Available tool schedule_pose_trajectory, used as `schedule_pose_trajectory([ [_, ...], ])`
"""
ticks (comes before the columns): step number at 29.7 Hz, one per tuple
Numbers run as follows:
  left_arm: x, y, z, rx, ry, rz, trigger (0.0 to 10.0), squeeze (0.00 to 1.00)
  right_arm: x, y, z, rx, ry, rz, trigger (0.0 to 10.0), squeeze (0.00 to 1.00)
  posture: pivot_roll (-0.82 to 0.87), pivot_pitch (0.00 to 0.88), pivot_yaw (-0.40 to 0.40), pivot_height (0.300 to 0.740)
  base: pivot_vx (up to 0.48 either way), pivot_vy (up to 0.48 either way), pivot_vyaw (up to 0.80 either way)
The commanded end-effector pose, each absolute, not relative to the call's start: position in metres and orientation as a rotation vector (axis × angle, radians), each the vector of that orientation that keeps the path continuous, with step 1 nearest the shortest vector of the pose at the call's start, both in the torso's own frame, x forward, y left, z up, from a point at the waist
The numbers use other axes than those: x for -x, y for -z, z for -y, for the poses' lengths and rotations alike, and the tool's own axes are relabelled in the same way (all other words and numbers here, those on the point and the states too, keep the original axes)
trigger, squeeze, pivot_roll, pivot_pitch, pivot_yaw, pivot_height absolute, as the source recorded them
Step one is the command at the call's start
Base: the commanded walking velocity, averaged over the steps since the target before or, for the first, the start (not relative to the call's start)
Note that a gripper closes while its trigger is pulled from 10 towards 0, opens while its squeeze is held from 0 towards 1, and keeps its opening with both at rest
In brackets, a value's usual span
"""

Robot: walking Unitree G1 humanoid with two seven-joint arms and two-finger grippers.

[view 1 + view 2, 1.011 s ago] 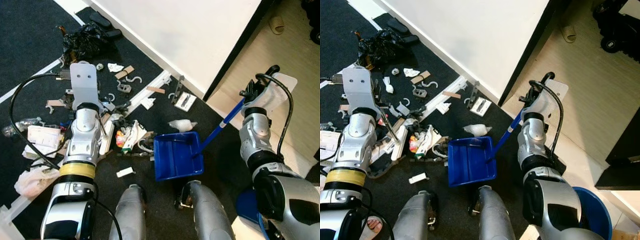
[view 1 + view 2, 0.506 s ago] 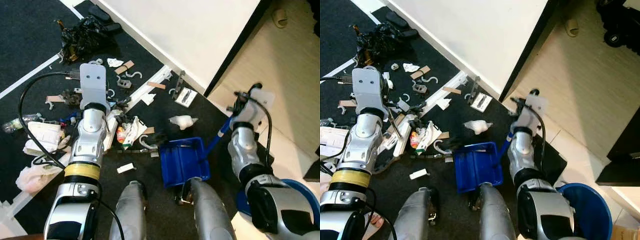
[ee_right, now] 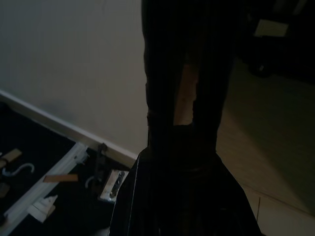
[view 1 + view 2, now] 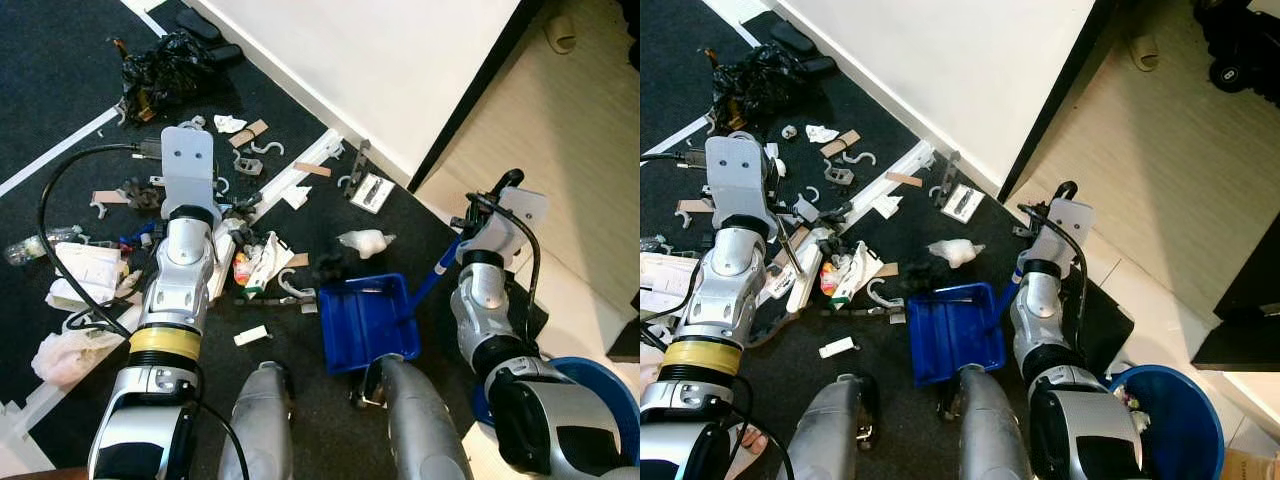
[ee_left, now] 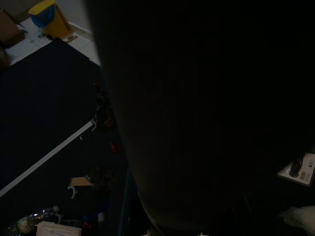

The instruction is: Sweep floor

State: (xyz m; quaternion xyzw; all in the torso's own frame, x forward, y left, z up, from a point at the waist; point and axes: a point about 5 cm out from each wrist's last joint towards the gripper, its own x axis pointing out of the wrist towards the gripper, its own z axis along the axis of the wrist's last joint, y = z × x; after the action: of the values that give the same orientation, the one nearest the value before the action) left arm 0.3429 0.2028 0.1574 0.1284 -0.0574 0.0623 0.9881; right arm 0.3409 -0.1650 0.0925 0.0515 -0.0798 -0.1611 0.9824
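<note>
The dustpan (image 4: 365,320) lay empty; litter (image 4: 255,265) covered the carpet. The right gripper (image 4: 470,228) seemingly clasped its handle (image 4: 438,275); left gripper's grasp unclear.

Both silver arms reach forward, left arm (image 4: 178,290) extended farther.

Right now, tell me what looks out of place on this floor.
Litter is strewn over the dark carpet: white hooks, cardboard scraps, a torn black bag near the wall and crumpled paper just beyond the blue dustpan. The pan itself looks empty.
</note>
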Motion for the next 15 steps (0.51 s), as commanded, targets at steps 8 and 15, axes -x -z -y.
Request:
schedule_pose_trajectory([
  [8,-0.344,-0.161,-0.203,-0.265,-0.114,0.140,10.0,0.00,-0.357,-0.124,0.168,-0.264,0.414,0.259,10.0,0.00,0.16,0.334,-0.047,0.740,0.000,0.000,0.00],
  [15,-0.342,-0.161,-0.203,-0.280,-0.105,0.149,10.0,0.00,-0.351,-0.115,0.163,-0.232,0.406,0.250,10.0,0.00,0.18,0.333,-0.047,0.740,0.000,0.000,0.00],
])
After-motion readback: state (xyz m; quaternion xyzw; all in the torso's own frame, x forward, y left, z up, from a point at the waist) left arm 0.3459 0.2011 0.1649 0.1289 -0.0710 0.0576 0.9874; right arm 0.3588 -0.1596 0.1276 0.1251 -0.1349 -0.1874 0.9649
